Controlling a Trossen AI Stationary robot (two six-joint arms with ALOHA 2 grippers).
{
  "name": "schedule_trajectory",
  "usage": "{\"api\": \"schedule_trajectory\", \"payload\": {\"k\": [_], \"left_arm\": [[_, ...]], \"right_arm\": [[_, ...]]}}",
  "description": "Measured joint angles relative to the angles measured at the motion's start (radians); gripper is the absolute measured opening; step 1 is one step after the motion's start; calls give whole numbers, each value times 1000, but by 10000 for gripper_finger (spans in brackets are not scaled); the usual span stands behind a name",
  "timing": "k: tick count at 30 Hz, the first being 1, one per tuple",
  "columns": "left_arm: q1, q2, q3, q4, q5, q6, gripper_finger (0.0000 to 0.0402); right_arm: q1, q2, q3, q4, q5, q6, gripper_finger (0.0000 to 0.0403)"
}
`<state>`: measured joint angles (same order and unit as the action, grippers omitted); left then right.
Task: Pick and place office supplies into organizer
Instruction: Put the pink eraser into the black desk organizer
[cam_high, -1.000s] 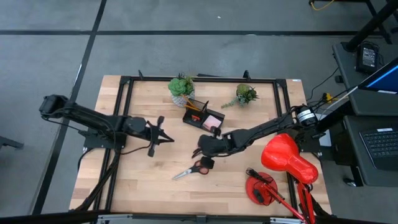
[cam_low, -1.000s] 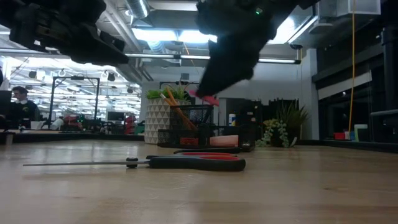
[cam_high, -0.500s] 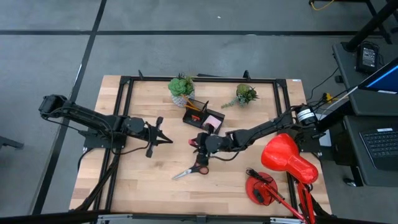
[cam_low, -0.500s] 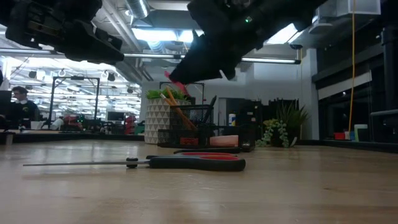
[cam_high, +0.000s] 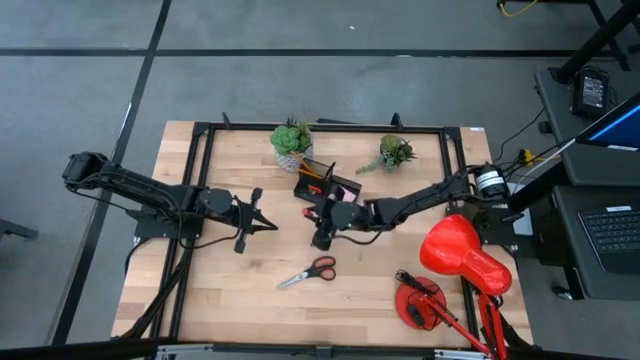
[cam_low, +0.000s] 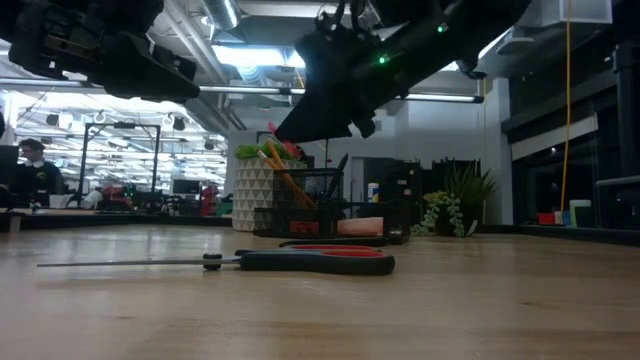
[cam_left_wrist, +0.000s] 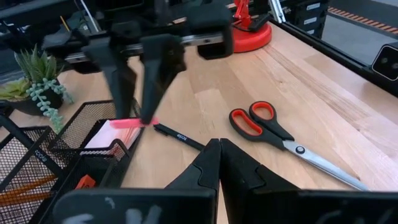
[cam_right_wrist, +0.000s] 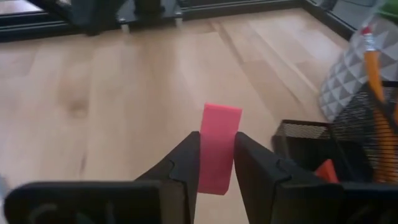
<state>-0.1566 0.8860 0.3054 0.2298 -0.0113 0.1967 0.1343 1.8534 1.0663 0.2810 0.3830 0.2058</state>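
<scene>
High view: the right tool (cam_high: 322, 213) hangs over the worktop (cam_high: 230, 290), just beside the front of the black organizer (cam_high: 326, 187).
Right tool: its two fingers are closed part way on a flat pink eraser (cam_right_wrist: 217, 147), and the eraser sticks out past the tips.
Which way to go: in the right wrist view the organizer's low tray (cam_right_wrist: 306, 144) lies just ahead and off to one side of the eraser, so I think the next move is a short one across and then down.
Long side: the eraser's long side points forward, out from the fingers.
Nearer arm: the right arm is much nearer to the organizer.
Left tool: (cam_high: 262, 224) its fingers are closed tight, with nothing in them, and it waits well apart on the left.
Still out: the scissors (cam_high: 308, 272) and a black pen (cam_left_wrist: 179, 137) lie on the worktop.
</scene>
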Motion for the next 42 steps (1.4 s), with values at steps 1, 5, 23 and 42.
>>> {"api": "schedule_trajectory", "payload": {"k": [1, 5, 23, 42], "left_arm": [[0, 0, 0, 0, 0, 0, 3], [0, 0, 0, 0, 0, 0, 1], [0, 0, 0, 0, 0, -2, 1], [1, 0, -1, 5, -5, 0, 2]], "right_arm": [[-8, 0, 0, -1, 0, 0, 94], [-39, 0, 0, 0, 1, -1, 94], [-113, 0, 1, -23, 20, -8, 94], [-174, 20, 188, -346, 17, -55, 94]]}}
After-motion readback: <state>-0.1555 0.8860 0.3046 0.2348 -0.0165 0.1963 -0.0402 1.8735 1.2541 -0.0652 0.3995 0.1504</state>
